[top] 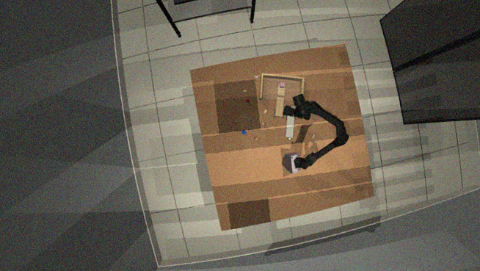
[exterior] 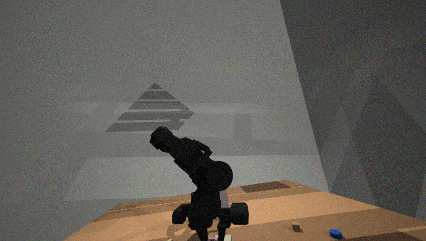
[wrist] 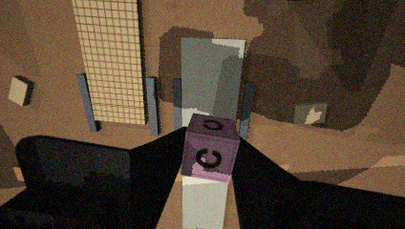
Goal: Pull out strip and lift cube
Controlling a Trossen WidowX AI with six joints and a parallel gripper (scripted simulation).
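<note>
My gripper (wrist: 210, 136) (exterior: 212, 236) is shut on the purple-pink cube (wrist: 209, 155) marked C. In the wrist view the cube appears lifted clear of the white strip (wrist: 204, 205) (top: 290, 126). That strip looks unbroken where it shows; the cube and fingers hide part of it. It lies on the table outside the frame, its upper part between two blue guides (wrist: 178, 97) (wrist: 246, 107). The gridded beige strip (wrist: 112, 62) (top: 280, 107) lies to the left between its own guides. Another pinkish cube (top: 282, 85) sits at the far end, on a separate beige piece (top: 280, 90).
A wooden frame (top: 282, 76) stands around the far ends. A blue disc (top: 243, 132) (exterior: 335, 234) and a small tan block (top: 256, 138) (exterior: 295, 226) lie to the side. Small pale blocks (wrist: 19, 91) (wrist: 310, 114) lie on both sides of the strips.
</note>
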